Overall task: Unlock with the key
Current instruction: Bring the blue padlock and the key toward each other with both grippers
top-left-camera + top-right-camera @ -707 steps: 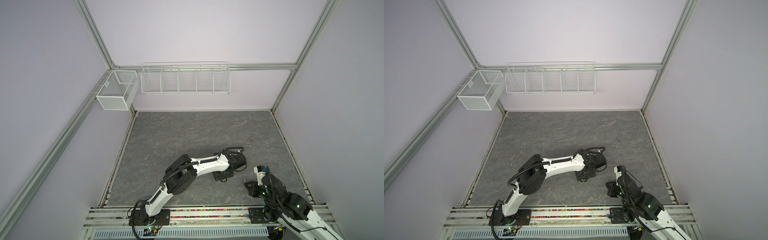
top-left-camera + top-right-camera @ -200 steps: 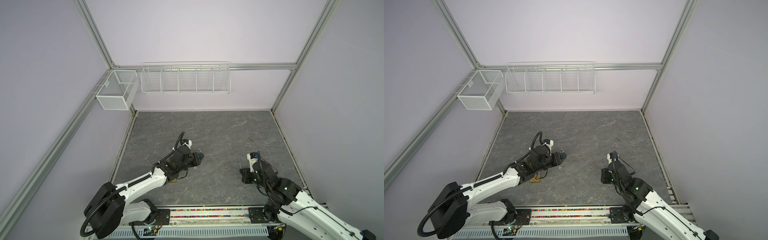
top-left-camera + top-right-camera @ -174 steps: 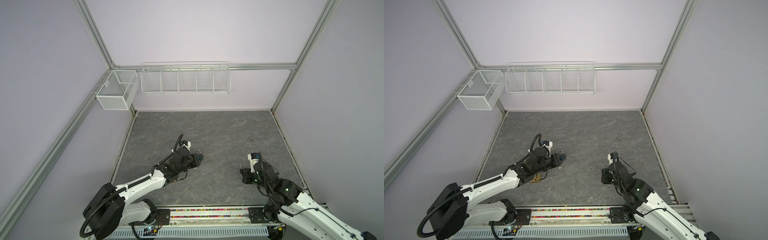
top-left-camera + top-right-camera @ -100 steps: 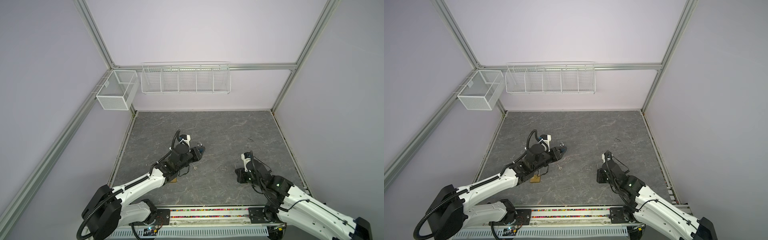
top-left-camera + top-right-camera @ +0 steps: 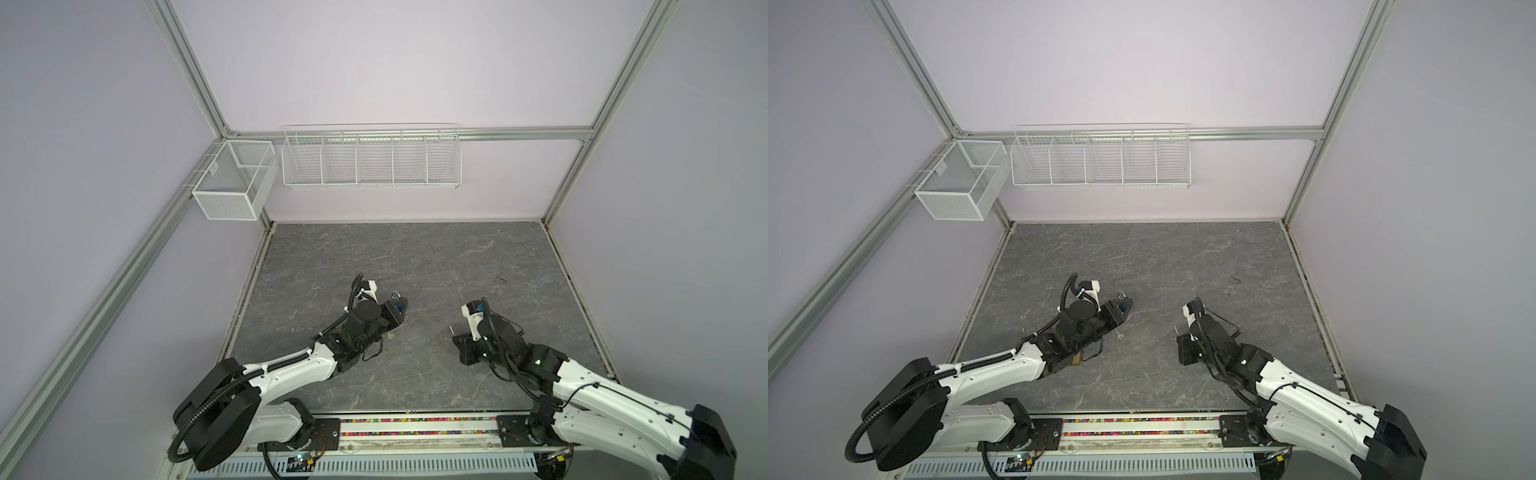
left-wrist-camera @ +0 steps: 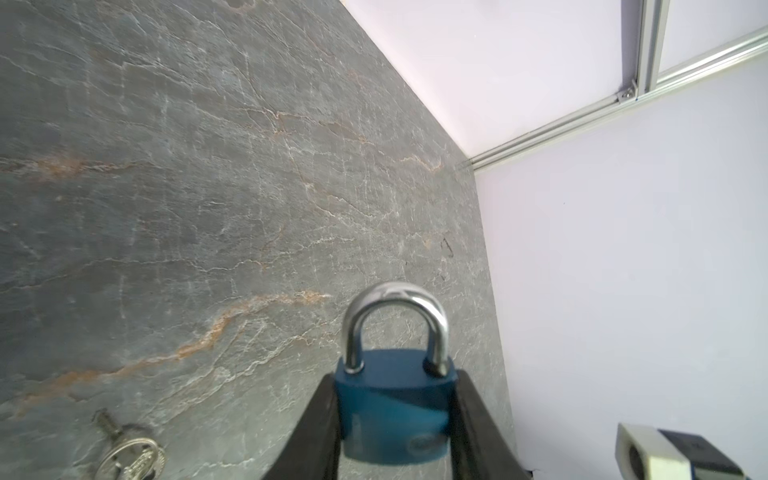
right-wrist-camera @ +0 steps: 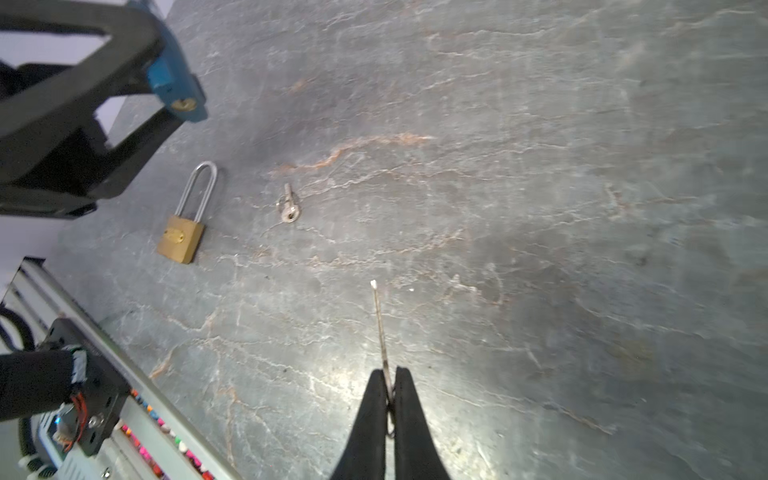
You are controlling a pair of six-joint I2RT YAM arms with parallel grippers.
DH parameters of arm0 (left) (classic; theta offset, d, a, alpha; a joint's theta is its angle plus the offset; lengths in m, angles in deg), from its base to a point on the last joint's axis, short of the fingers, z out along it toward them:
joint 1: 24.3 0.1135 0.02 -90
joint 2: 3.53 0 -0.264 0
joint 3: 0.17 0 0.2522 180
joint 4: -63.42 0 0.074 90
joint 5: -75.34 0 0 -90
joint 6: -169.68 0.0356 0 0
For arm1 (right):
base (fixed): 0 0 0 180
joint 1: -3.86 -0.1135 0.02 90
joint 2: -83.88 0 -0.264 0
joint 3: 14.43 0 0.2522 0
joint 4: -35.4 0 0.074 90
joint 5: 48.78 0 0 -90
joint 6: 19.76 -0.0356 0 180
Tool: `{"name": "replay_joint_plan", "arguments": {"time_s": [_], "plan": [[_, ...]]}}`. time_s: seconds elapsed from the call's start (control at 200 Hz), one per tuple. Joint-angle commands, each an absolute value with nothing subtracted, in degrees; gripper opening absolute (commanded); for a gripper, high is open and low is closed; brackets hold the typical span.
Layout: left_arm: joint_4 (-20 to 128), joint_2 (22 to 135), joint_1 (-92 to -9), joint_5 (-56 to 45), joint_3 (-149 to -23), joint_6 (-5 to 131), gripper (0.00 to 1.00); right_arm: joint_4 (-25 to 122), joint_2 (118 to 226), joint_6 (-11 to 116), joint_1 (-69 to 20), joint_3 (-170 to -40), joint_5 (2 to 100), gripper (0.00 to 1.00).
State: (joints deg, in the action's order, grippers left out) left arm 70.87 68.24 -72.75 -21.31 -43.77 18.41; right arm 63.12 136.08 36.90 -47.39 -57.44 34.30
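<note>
Left wrist view shows the left pincer (image 6: 392, 380) clamped on the body of a blue padlock (image 6: 395, 415), both legs of its silver shackle seated and the shackle pointing out past the fingertips. Right wrist view shows the right pincer (image 7: 388, 374) pressed together on a held key (image 7: 380, 324), which is seen edge-on with its blade sticking forward. The blue padlock's keyhole end is turned toward it, well apart. A loose key (image 7: 289, 205) lies flat on the tabletop (image 7: 540, 208), and a brass padlock (image 7: 180, 237) with a long shackle lies near it. In the top right view the brass padlock sits partly under the left forearm. Counted: 2 padlocks, 2 keys, 2 pincers.
</note>
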Motion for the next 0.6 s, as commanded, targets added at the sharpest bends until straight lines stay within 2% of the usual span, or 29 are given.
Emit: {"name": "replay_joint_plan", "arguments": {"time_s": [0.0, 0.185, 0.37, 0.595], "plan": [[73.93, 66.24, -73.06, -23.65, -42.75, 14.72, 0.00, 56.10, 139.19, 39.36, -50.13, -59.78, 37.18, 0.07], [76.57, 66.37, -73.74, -20.44, -42.84, 14.62, 0.00, 51.10, 145.09, 41.87, -54.12, -62.86, 38.13, 0.07], [80.42, 67.00, -76.01, -17.84, -42.03, 17.11, 0.00, 56.21, 152.72, 41.48, -54.11, -69.71, 34.90, 0.07], [80.37, 64.61, -76.52, -18.06, -40.17, 17.11, 0.00, 58.09, 155.14, 40.45, -53.92, -73.05, 32.73, 0.07]]}}
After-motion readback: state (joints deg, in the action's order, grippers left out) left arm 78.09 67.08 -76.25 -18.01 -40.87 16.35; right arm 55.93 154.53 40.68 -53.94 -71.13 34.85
